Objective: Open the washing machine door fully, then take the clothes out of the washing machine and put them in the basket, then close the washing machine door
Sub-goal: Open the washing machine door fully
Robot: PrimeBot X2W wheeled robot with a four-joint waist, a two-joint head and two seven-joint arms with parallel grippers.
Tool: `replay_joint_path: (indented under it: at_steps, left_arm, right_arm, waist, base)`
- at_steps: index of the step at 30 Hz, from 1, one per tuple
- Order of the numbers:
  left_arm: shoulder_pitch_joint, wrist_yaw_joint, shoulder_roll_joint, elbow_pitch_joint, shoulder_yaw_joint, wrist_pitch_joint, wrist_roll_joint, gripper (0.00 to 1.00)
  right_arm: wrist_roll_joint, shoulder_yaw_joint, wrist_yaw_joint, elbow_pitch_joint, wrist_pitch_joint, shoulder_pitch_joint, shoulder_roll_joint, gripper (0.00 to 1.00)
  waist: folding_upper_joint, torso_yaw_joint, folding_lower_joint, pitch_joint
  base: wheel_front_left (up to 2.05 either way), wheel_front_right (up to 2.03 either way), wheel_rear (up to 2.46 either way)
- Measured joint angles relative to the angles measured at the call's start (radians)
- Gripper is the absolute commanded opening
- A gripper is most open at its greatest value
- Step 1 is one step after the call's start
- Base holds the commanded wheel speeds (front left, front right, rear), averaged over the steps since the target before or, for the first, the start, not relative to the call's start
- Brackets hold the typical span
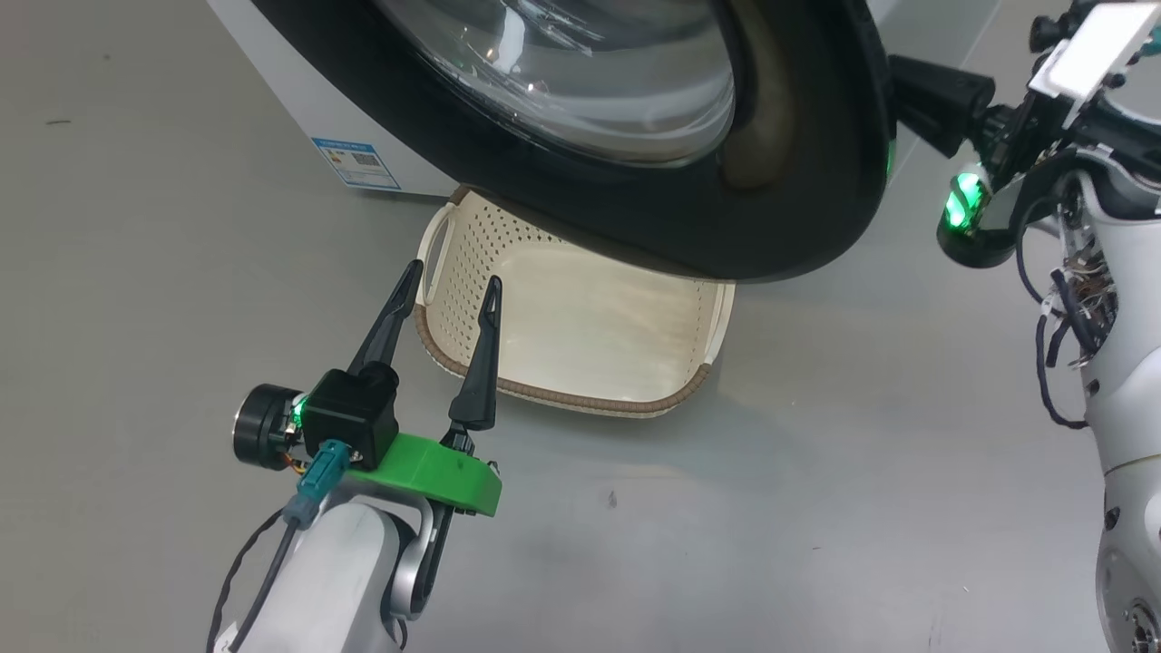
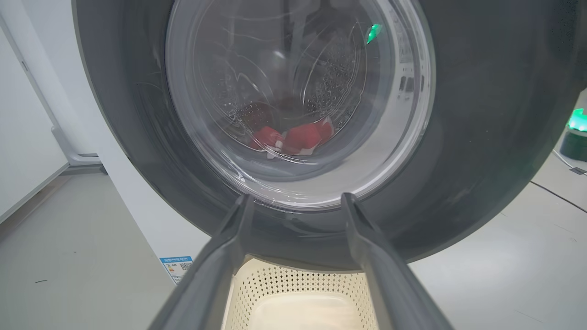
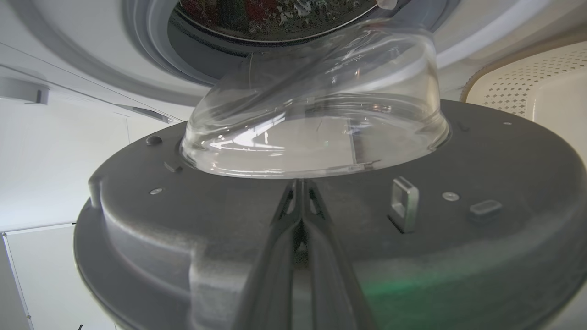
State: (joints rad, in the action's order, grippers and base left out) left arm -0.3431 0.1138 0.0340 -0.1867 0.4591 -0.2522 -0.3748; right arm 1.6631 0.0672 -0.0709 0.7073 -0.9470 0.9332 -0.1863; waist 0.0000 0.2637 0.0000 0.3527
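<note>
Now the door (image 1: pixel 798 218) stands swung part-way out from the machine (image 1: pixel 308 109), its black rim hanging over the far half of the basket (image 1: pixel 594 404). The basket sits on the floor (image 1: pixel 816 472) just before the machine's front, near the blue label (image 1: pixel 356 163). The clothes (image 2: pixel 298 137) lie red in the bottom of the drum (image 3: pixel 275 18), seen through the door's glass (image 3: pixel 316 119) in the left wrist view. The left gripper (image 1: pixel 453 272) hovers over the basket's left rim, jaws spread wide and holding nothing, fingers pointing toward the door. The right gripper (image 3: pixel 300 185) is behind the door's free edge, its two fingers pressed together and gripping nothing. Their tips reach the grey inner face just below the glass bowl, left of the metal latch hook (image 3: pixel 403 204). Whether they touch that face cannot be told.
</note>
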Motion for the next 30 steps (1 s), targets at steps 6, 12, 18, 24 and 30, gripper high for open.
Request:
replay_joint_path:
  at_steps: [6, 12, 18, 24, 30]
  left_arm:
    - [0.027, 0.0, 0.0, -0.025, 0.002, 0.0, 0.021, 1.0]
    - [0.056, 0.0, 0.0, -0.042, 0.004, 0.0, 0.026, 1.0]
    - [0.078, 0.0, 0.001, -0.06, 0.01, 0.0, 0.029, 1.0]
    - [0.104, 0.0, 0.001, -0.071, 0.005, 0.0, 0.029, 1.0]
    - [0.125, 0.0, 0.002, -0.081, 0.0, 0.0, 0.029, 1.0]
  right_arm:
    - [0.007, 0.018, -0.012, 0.014, -0.021, -0.059, 0.033, 0.0]
    - [0.007, 0.038, -0.025, 0.024, -0.03, -0.112, 0.064, 0.0]
    - [0.007, 0.051, -0.033, 0.025, -0.035, -0.153, 0.079, 0.0]
    - [0.009, 0.068, -0.037, 0.026, -0.039, -0.2, 0.097, 0.0]
    - [0.019, 0.075, -0.042, 0.023, -0.039, -0.247, 0.112, 0.0]
  waist:
    - [0.0, -0.004, 0.0, -0.041]
    - [0.0, -0.005, 0.0, -0.086]
    - [0.0, -0.001, 0.0, -0.122]
    - [0.0, 0.007, 0.0, -0.164]
    - [0.0, 0.021, 0.0, -0.202]
  base:
    - [0.0, 0.0, 0.0]
    - [0.0, 0.0, 0.0]
    - [0.0, 0.0, 0.0]
    - [0.0, 0.0, 0.0]
    - [0.0, 0.0, 0.0]
